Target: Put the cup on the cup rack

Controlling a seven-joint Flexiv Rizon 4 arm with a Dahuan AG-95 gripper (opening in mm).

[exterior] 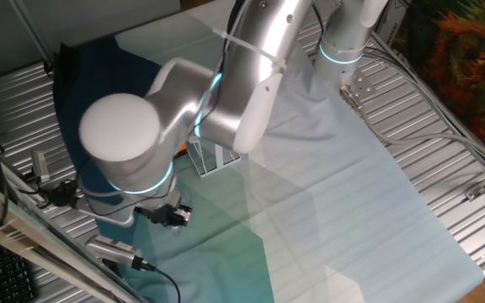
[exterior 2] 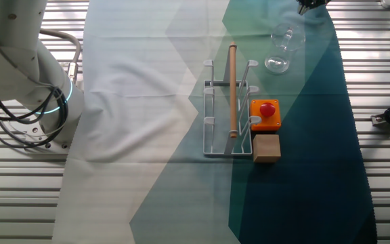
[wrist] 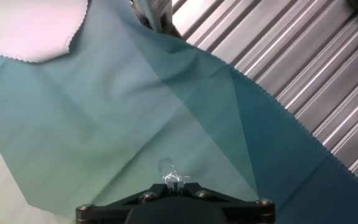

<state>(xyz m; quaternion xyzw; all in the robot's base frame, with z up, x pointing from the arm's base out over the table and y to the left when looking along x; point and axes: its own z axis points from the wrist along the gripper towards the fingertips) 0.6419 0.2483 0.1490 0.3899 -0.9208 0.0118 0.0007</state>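
Observation:
The cup (exterior 2: 280,49) is a small clear glass mug. It stands upright on the lighter green-teal cloth at the far end of the table, just under my gripper (exterior 2: 305,8) at the top edge of the other fixed view. In the hand view my gripper (wrist: 174,184) has its jaws pressed together above a glint of glass (wrist: 168,169), so it is not shut on the cup. The cup rack (exterior 2: 212,122) is a white peg frame at the table's middle, apart from the cup, with a wooden rod (exterior 2: 232,88) lying along it. It also shows in one fixed view (exterior: 211,160).
An orange box with a red button (exterior 2: 265,112) and a wooden block (exterior 2: 266,148) stand against the rack's side nearest the cup. Ribbed metal table (wrist: 303,74) borders the cloth. The arm (exterior: 226,93) hides much of one fixed view.

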